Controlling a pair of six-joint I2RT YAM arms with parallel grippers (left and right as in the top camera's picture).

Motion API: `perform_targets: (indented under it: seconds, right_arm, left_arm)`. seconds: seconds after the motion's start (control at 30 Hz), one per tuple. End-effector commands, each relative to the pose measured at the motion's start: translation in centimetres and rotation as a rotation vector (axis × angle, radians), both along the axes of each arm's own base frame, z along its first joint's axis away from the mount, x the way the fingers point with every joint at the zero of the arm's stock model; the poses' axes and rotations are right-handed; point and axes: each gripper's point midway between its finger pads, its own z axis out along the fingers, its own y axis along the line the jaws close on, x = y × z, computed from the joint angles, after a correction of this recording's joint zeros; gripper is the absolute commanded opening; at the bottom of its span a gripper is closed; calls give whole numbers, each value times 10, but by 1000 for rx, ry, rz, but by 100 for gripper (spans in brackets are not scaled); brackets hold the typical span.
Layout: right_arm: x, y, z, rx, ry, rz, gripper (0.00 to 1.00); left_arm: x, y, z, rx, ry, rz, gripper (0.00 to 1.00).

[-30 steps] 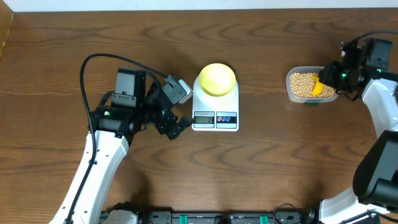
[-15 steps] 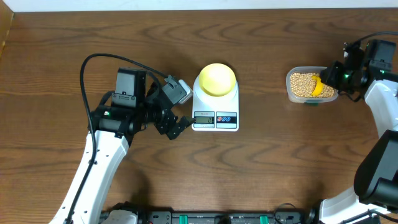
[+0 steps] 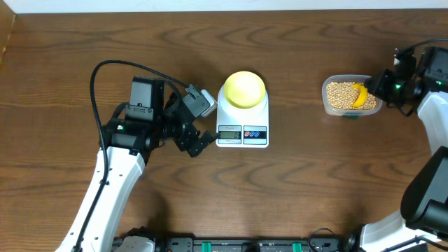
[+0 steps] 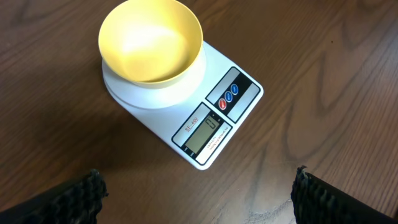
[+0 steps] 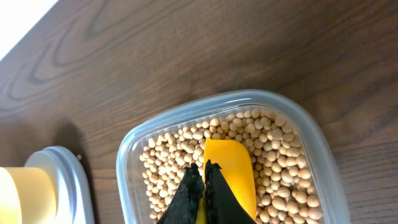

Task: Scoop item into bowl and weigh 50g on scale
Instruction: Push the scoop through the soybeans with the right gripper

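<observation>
The scale (image 3: 242, 131) has small red print beside its display, too fine to read surely, and in the left wrist view the display shows one digit that looks like a zero; next to it are three round buttons, one red and two blue. I count one scale, one bowl (image 3: 243, 89), one clear tub (image 3: 327, 103), one yellow scoop (image 3: 359, 96) and two arms; the beans (image 3: 339, 92) are too many to count. The bowl is pale yellow, stands on the round platform of the scale, and has nothing inside. The tub with the beans stands on the worktop (image 3: 294, 189) well to the right of the scale. The left arm is bent at the left of the scale, with its wrist camera looking down at the scale, and the left fingers (image 3: 203, 137) are spread wide and hold nothing. The right arm reaches to the tub from the side far from the scale; the right fingers (image 5: 203, 177) are pressed together on the handle of the scoop, whose blade lies tilted in the beans.
</observation>
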Motion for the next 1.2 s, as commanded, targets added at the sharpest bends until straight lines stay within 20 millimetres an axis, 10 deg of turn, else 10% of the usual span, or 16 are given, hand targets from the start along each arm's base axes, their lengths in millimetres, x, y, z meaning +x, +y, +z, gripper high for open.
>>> perform_targets:
  seconds: [0.0,0.4,1.17]
  right_arm:
    - [-3,0,-5,74,1,5,1]
    - [-5,-2,-45,207,64,11,1]
    - [6,-3,-44,190,46,-22,1]
  left_arm:
    - [-2,-1,-4,-4,9,-16,98]
    - [-2,-1,-4,-4,10,-17,98]
    - [-2,-1,-4,-4,9,-17,98]
